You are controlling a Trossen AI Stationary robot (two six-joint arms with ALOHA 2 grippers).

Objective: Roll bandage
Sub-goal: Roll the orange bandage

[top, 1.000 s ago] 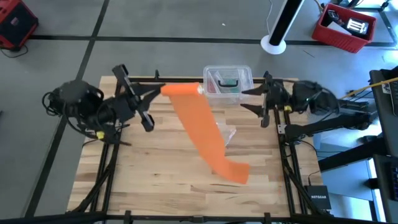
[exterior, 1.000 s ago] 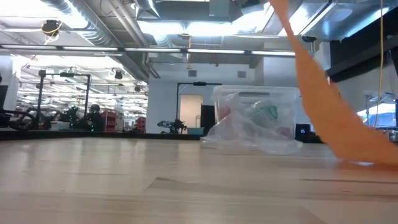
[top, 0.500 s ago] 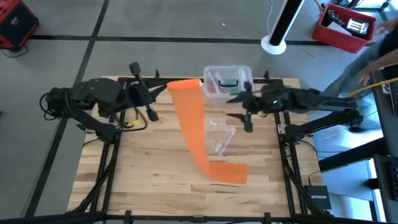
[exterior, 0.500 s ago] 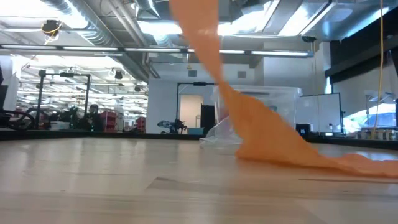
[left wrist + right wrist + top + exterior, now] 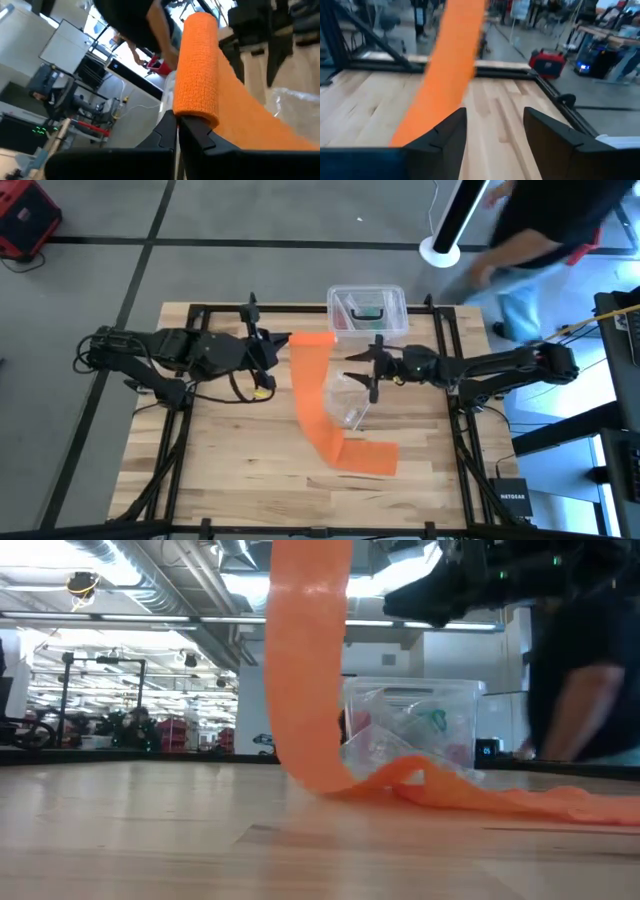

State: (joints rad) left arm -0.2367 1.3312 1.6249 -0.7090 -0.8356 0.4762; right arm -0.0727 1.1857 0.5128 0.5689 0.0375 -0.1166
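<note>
The orange bandage (image 5: 318, 395) hangs as a long flat band from my left gripper (image 5: 280, 348), which is shut on its upper end above the table's far middle. The bandage's lower end (image 5: 365, 455) lies flat on the wood. In the low view the band (image 5: 310, 660) drops almost straight down. My right gripper (image 5: 362, 370) is open and empty just right of the hanging band, which shows ahead of its fingers in the right wrist view (image 5: 452, 65). My left gripper pinches the bandage's upper end (image 5: 195, 107) between its two shut fingers. That end sticks out ahead of the fingertips in a thick roll. The fingers come level from the table's left, across the band. The band hangs below them, its lower end (image 5: 500, 798) on the table.
A clear plastic box (image 5: 367, 310) stands at the table's far edge, behind the band. A crumpled clear bag (image 5: 352, 402) lies beside the band, under my right gripper. A person (image 5: 540, 240) moves past the table's far right corner. Bare wood lies left and near.
My left gripper has carried the bandage's upper end toward the table's right. The band now hangs steeper, its lower end still on the table. My right gripper has moved from the far right toward the table's left, close to the band. A person has walked into view.
</note>
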